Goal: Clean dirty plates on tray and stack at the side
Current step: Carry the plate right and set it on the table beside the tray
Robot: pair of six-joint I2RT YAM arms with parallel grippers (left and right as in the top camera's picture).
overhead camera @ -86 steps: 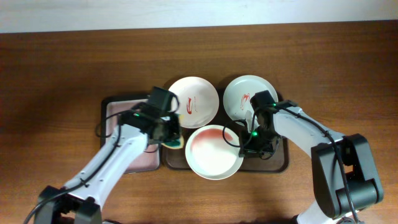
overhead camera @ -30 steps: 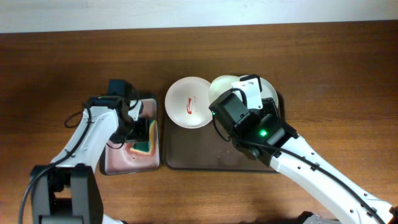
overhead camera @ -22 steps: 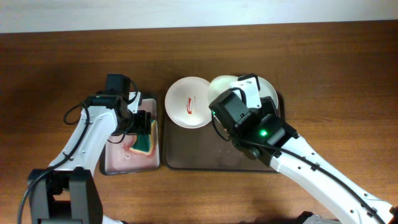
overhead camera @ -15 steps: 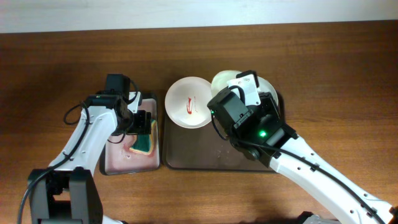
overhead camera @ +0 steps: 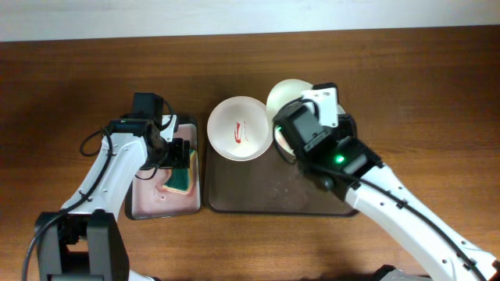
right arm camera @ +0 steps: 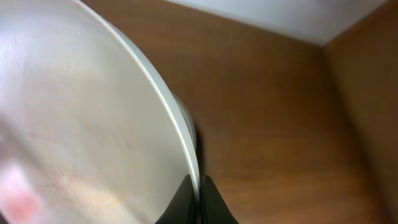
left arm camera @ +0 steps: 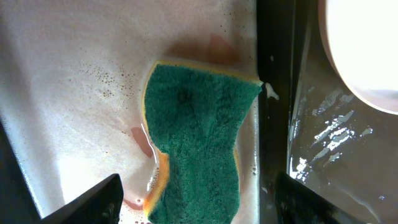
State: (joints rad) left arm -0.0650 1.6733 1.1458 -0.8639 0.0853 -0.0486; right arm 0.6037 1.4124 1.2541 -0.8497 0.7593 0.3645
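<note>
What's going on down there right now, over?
Left gripper open above green sponge in pink soapy tray. Right gripper shut on tilted white plate. Red-smeared white plate on dark tray.

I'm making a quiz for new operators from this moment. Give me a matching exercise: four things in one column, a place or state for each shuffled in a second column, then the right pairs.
Column one:
1. sponge
2. red-smeared plate
3. cream plate
4. left hand

Column two:
A. open, above the sponge
B. rim clamped in the right hand
C. lying in the foamy pink tray
D. resting on the dark tray

Pairs: 1-C, 2-D, 3-B, 4-A.
</note>
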